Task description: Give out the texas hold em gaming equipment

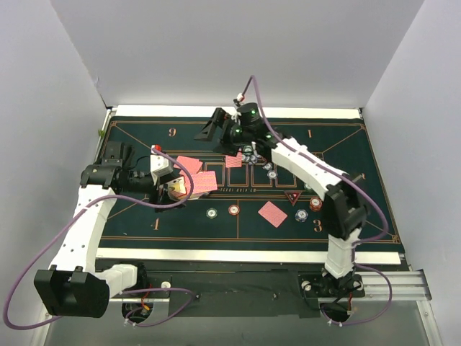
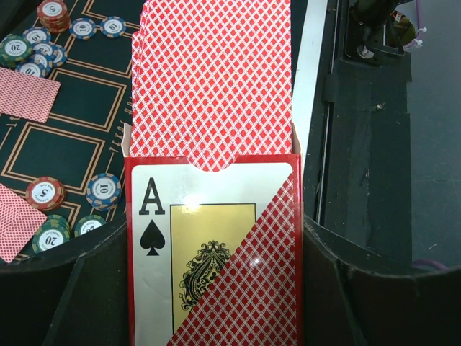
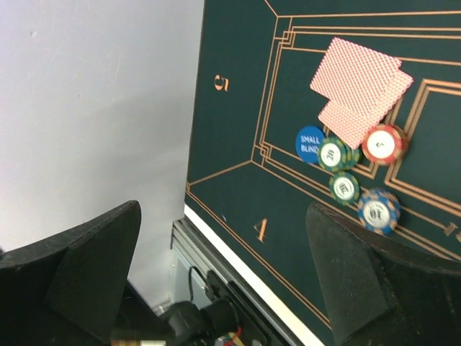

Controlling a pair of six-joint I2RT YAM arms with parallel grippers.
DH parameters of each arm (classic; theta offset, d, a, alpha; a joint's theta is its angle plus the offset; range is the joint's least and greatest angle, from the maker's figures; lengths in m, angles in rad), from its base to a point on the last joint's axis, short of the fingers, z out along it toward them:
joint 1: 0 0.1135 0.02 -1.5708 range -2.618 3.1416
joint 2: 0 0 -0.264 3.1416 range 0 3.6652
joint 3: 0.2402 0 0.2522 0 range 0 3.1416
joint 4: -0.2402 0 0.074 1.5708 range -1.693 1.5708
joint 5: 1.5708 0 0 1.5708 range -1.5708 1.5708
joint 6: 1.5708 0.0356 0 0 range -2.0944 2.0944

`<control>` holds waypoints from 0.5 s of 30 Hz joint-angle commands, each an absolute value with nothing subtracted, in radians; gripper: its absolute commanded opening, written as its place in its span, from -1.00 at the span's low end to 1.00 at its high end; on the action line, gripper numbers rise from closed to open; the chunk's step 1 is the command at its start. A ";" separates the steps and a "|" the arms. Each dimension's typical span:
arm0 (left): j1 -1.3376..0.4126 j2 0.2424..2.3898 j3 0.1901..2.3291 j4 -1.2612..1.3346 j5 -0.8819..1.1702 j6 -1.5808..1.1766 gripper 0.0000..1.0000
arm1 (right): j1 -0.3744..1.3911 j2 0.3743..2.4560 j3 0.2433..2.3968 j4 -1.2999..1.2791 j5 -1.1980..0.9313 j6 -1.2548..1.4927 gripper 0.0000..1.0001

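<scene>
1. Playing cards [image 1: 272, 213] lie red-backed on the green mat [image 1: 180, 223] with chips [image 1: 234, 210] among them. The left gripper [image 1: 171, 182] holds a card box [image 1: 178, 189] at mid-left, and the right gripper [image 1: 215, 128] hangs over the far centre.
2. Left wrist: the fingers [image 2: 79, 288] clamp the ace-faced card box, and the deck [image 2: 216, 79] protrudes from it.
3. Right wrist: the fingers [image 3: 86, 267] are spread wide and hold nothing, above two overlapping cards, a blue button [image 3: 310, 143] and four chips.

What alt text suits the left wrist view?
A red card box printed with an ace of spades sits between the dark jaws, red-backed cards rising from it; striped chips lie left on green felt.
</scene>
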State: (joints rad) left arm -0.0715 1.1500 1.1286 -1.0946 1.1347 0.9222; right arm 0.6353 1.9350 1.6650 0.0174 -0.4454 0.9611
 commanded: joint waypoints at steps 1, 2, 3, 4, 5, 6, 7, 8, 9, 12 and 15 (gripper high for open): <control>-0.064 1.124 1.143 -1.060 1.193 0.916 -1.00 | 0.623 1.777 1.517 -0.061 -0.385 0.887 0.86; -0.064 1.123 1.141 -1.060 1.192 0.916 -1.00 | 0.621 1.734 1.472 -0.061 -0.384 0.882 0.88; -0.064 1.124 1.138 -1.060 1.192 0.917 -1.00 | 0.620 1.692 1.451 -0.063 -0.382 0.885 0.89; -0.064 1.123 1.138 -1.061 1.190 0.919 -1.00 | 0.618 1.669 1.409 -0.060 -0.380 0.885 0.91; -0.064 1.121 1.137 -1.062 1.189 0.917 -1.00 | 0.618 1.631 1.388 -0.058 -0.382 0.887 0.92; -0.064 1.121 1.135 -1.063 1.187 0.920 -1.00 | 0.618 1.609 1.349 -0.052 -0.380 0.893 0.92; -0.063 1.121 1.134 -1.062 1.187 0.920 -1.00 | 0.620 1.567 1.326 -0.051 -0.377 0.897 0.93; -0.064 1.120 1.134 -1.060 1.186 0.920 -1.00 | 0.621 1.548 1.286 -0.031 -0.380 0.911 0.93; -0.064 1.121 1.134 -1.058 1.184 0.920 -1.00 | 0.620 1.505 1.261 -0.009 -0.385 0.934 0.93; -0.064 1.126 1.137 -1.060 1.178 0.922 -1.00 | 0.627 1.433 1.168 0.067 -0.411 0.983 0.94; -0.064 1.129 1.137 -1.063 1.175 0.927 -1.00 | 0.644 1.375 1.134 0.083 -0.413 1.003 0.95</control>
